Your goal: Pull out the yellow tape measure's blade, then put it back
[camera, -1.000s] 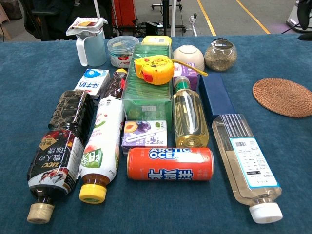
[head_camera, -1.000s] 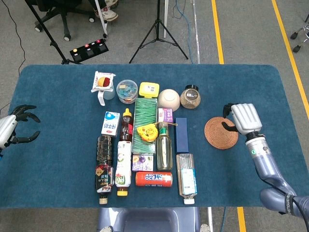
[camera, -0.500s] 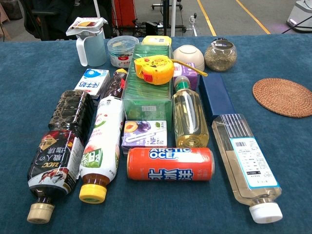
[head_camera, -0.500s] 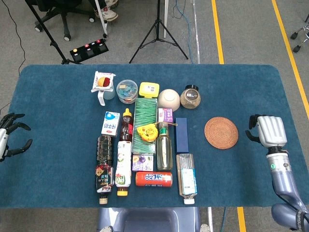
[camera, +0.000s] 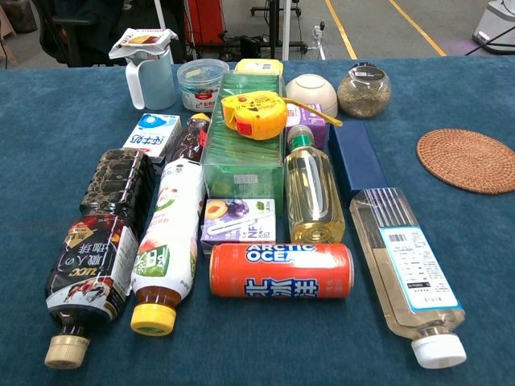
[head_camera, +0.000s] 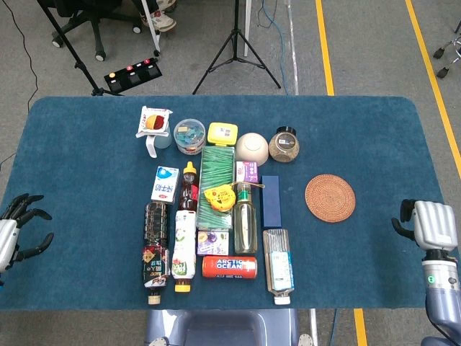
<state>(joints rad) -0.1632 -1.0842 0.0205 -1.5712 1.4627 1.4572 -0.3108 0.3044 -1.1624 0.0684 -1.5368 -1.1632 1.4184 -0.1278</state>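
Blue cloth table (head_camera: 86, 144) | grey floor, tripod (head_camera: 236, 43) | left hand (head_camera: 16, 231) spread, empty | right hand (head_camera: 431, 225) fingers unclear

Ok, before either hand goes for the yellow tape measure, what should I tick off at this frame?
1. Yellow tape measure located, resting on the green box: ok.
2. Blade retracted: not ok, a short yellow length pokes out toward the purple carton.
3. Left hand free, fingers apart: ok.
4. Right hand free: ok, nothing held; finger spread cannot tell.
5. Path clear: not ok, the dark sauce bottle and the oil bottle flank the tape measure closely.
6. Hands within easy reach: cannot tell, both sit at the table edges.
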